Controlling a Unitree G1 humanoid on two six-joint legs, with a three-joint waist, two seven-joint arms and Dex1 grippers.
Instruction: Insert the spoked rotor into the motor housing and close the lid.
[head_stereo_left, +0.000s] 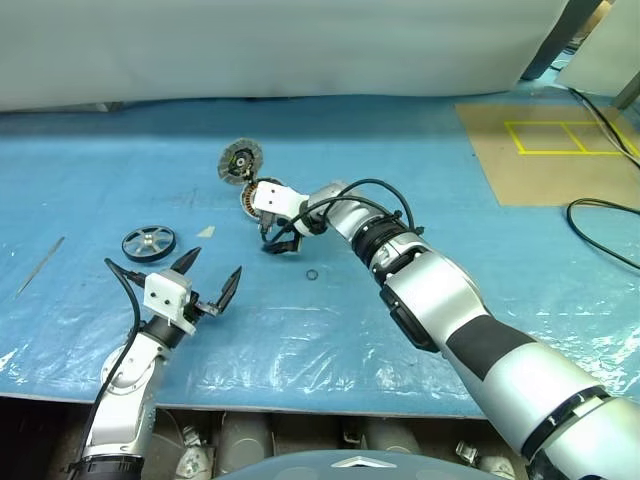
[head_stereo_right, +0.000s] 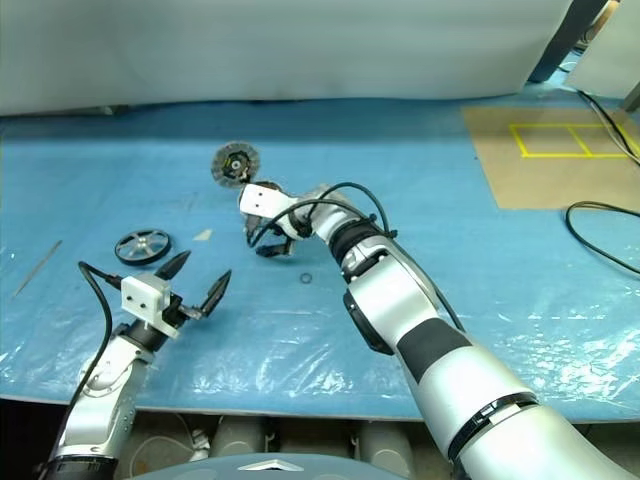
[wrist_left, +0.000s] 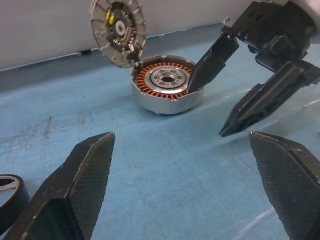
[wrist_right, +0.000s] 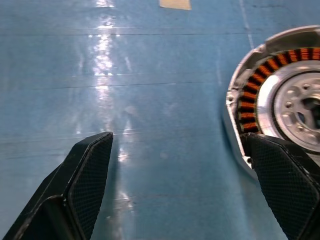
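Observation:
The spoked rotor (head_stereo_left: 149, 242) lies flat on the blue sheet at the left, with a dark rim and silver spokes. Just right of it and nearer the front edge, my left gripper (head_stereo_left: 216, 262) is open and holds nothing. The motor housing (wrist_left: 165, 82) sits further back with its copper windings showing. Its lid (wrist_left: 118, 31) stands up on the hinge, ribbed face and yellow-marked centre in view. My right gripper (head_stereo_left: 275, 243) is open and angled down beside the housing. One of its fingers (wrist_left: 212, 62) is at the housing's rim, and the other hangs over the bare sheet.
A small black ring (head_stereo_left: 312, 275) lies on the sheet just right of the right gripper. A tan scrap (head_stereo_left: 205, 231) sits between rotor and housing. A thin rod (head_stereo_left: 40, 265) lies far left. A brown board with yellow tape (head_stereo_left: 550, 150) and a black cable (head_stereo_left: 600, 215) are at the right.

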